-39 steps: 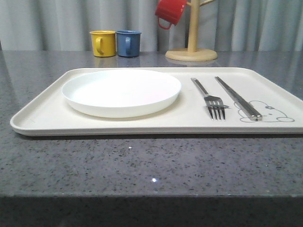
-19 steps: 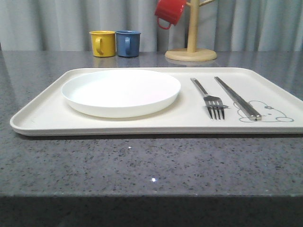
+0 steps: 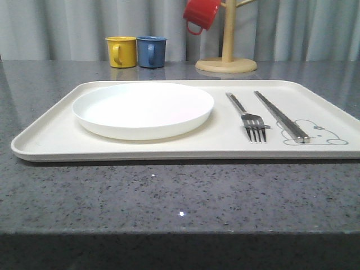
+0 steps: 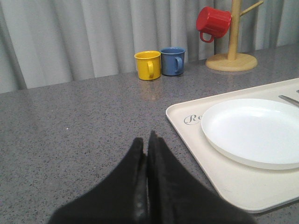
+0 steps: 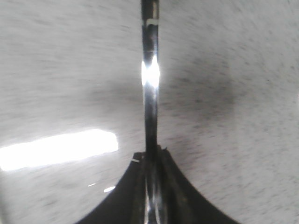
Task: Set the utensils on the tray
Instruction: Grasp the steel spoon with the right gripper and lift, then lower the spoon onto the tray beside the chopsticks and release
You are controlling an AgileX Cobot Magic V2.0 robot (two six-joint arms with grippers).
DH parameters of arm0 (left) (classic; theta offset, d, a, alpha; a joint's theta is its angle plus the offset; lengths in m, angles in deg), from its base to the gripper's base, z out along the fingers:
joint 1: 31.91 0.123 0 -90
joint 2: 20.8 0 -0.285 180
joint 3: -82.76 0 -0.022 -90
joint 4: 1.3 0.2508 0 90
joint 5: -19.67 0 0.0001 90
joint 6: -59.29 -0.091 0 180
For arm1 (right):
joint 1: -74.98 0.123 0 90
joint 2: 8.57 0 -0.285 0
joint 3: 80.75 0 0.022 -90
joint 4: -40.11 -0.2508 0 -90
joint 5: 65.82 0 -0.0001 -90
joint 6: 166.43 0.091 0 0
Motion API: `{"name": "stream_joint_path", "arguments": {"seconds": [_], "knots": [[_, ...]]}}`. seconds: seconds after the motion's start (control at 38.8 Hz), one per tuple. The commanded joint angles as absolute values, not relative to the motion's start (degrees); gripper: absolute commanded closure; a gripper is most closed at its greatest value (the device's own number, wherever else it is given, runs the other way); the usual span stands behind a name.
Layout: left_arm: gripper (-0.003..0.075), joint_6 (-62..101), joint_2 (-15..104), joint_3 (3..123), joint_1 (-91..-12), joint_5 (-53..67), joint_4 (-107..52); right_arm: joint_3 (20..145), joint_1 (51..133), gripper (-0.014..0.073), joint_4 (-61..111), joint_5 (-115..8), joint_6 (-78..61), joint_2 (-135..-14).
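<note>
A large cream plastic tray (image 3: pixel 50 138) with rounded corners and a low raised rim is lying on the speckled grey stone counter (image 3: pixel 169 197), close to its front edge. A round, shallow white plate (image 3: pixel 143 108) is sitting on the tray's left half. A silver four-tined fork (image 3: pixel 247 117) and a pair of flat silver chopsticks (image 3: pixel 280 115) are lying side by side on its right half, the chopstick tips resting on the outline bear drawing (image 3: pixel 318 134) near the front right corner. Along the counter's back edge a glossy yellow mug (image 3: pixel 122 51) and a blue mug (image 3: pixel 151 51) are standing together, and a red mug (image 3: pixel 201 14) is hanging on a wooden mug tree (image 3: pixel 226 56). The left gripper (image 4: pixel 145 142) is hovering over bare counter beside the tray's left edge, its black jaws pressed together on nothing. The right gripper (image 5: pixel 150 156) is clamping its jaws on a slim, shiny metal utensil handle (image 5: pixel 150 84), above blurred grey counter; its head is out of frame.
</note>
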State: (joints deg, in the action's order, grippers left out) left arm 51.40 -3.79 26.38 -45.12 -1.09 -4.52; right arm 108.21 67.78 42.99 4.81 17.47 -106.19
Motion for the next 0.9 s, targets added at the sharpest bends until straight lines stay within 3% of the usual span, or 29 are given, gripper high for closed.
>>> {"name": "stream_joint_path", "arguments": {"seconds": [0.0, 0.36, 0.88], "knots": [[0.0738, 51.95, -3.24, 27.91, -45.03, 3.78, -5.22, 109.70, 72.77, 0.0650, 42.91, 10.79, 20.63, -101.57], [0.0738, 51.95, -3.24, 27.91, -45.03, 3.78, -5.22, 109.64, 89.55, 0.0650, 41.14, 10.70, 29.68, -104.33], [0.0738, 51.95, -3.24, 27.91, -45.03, 3.78, -5.22, 109.64, 91.09, 0.0650, 40.84, 10.72, 30.64, -116.30]]}}
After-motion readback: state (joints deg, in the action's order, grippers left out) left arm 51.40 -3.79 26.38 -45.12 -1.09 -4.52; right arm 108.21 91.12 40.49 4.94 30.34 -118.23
